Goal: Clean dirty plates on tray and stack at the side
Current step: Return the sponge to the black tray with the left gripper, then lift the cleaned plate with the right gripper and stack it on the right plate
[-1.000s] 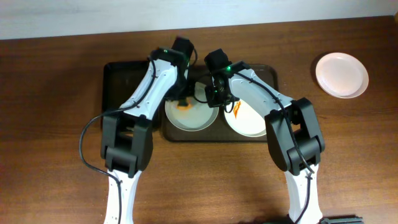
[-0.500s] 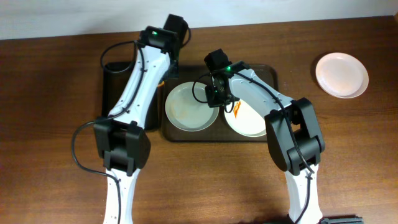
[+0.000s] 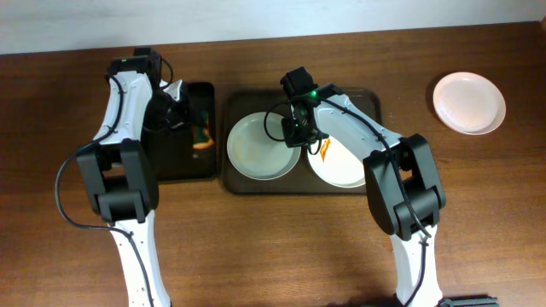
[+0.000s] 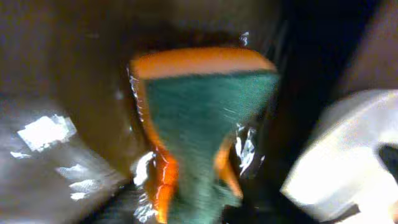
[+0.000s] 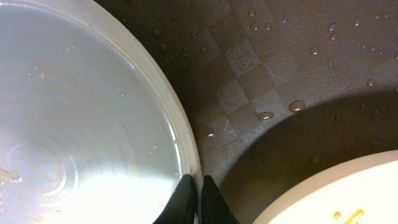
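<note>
Holding the wet plate: the right gripper is seen clamped on the rim of the wet plate. This plate lies in the left half of the tray, beaded with water, and no orange is seen on it.
Left gripper: the left gripper is poised over the black tray, well apart from the plates. Its fingers are parted, but whether they are moving cannot be told.
Sponge: an orange sponge with a green scouring face is pictured wet in the black tray, right in front of the left wrist camera. Whether it is gripped or let go cannot be told.
Smeared plate: the smeared plate is seen in the right half of the tray, just beside the wet one, with an orange smear near its left edge.
Lone plate: the lone plate is set on the table at the far right, well apart from the tray.
Step in hand: the change from wiping to stacking is judged to be under way, with the wet plate taken as clean.
Next move: the wet plate is expected to be lifted by its pinched rim, carried over the smeared plate and laid on it. A slow, level carry is called for, since a thin wet rim is judged likely to slip.
</note>
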Controlling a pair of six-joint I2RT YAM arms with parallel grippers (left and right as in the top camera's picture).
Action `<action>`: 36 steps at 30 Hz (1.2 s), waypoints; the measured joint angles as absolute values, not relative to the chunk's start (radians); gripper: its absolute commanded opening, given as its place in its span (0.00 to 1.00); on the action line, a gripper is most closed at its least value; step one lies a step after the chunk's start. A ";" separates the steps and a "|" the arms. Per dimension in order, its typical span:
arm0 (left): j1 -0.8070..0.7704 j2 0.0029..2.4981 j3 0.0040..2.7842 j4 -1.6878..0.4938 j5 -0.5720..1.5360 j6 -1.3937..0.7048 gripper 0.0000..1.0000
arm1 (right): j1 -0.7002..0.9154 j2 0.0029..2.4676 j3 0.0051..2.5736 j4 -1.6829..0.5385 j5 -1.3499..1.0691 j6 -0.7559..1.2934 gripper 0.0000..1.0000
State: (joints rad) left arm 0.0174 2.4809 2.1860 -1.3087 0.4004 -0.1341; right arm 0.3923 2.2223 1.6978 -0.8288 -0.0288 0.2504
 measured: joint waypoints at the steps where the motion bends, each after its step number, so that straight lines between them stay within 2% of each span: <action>1: 0.019 2.486 2.186 -1.309 0.378 -0.130 0.99 | 0.392 2.222 1.698 -0.829 -0.029 0.251 0.04; 2: 0.021 2.491 2.186 -1.309 0.354 -0.128 0.93 | 0.392 2.222 1.698 -0.830 -0.028 0.251 0.04; 4: 0.035 2.494 2.186 -1.313 0.339 -0.124 0.75 | 0.392 2.222 1.698 -0.830 -0.027 0.250 0.04; 5: 0.048 2.494 2.186 -1.321 0.340 -0.122 0.72 | 0.392 2.222 1.698 -0.830 -0.027 0.251 0.04; 7: 0.081 2.496 2.219 -1.352 0.344 -0.122 0.45 | 0.392 2.222 1.698 -0.830 -0.027 0.250 0.04; 8: 0.095 2.498 2.286 -1.404 0.343 -0.123 0.47 | 0.392 2.222 1.698 -0.830 -0.027 0.251 0.04; 9: 0.097 2.498 2.333 -1.432 0.344 -0.123 0.64 | 0.392 2.222 1.698 -0.830 -0.027 0.251 0.04; 10: 0.096 2.498 2.378 -1.461 0.343 -0.122 1.00 | 0.392 2.222 1.698 -0.829 -0.027 0.250 0.04; 16: 0.088 2.498 2.424 -1.476 0.344 -0.120 1.00 | 0.392 2.219 1.698 -0.826 -0.024 0.250 0.04; 19: 0.088 2.498 2.424 -1.477 0.344 -0.120 1.00 | 0.392 2.183 1.712 -0.865 0.051 0.250 0.04; 22: 0.088 2.498 2.424 -1.477 0.344 -0.120 1.00 | 0.393 2.078 1.820 -0.935 0.229 0.206 0.04; 24: 0.088 2.498 2.424 -1.477 0.343 -0.120 1.00 | 0.414 2.008 1.913 -0.971 0.434 0.178 0.04; 26: 0.088 2.498 2.424 -1.477 0.344 -0.120 1.00 | 0.506 1.995 1.950 -0.977 0.686 0.094 0.04; 30: 0.088 2.498 2.425 -1.477 0.344 -0.120 1.00 | 0.706 1.995 1.950 -0.966 0.999 0.020 0.04; 36: 0.088 2.498 2.424 -1.477 0.344 -0.120 1.00 | 0.746 1.995 1.950 -0.966 1.078 -0.001 0.04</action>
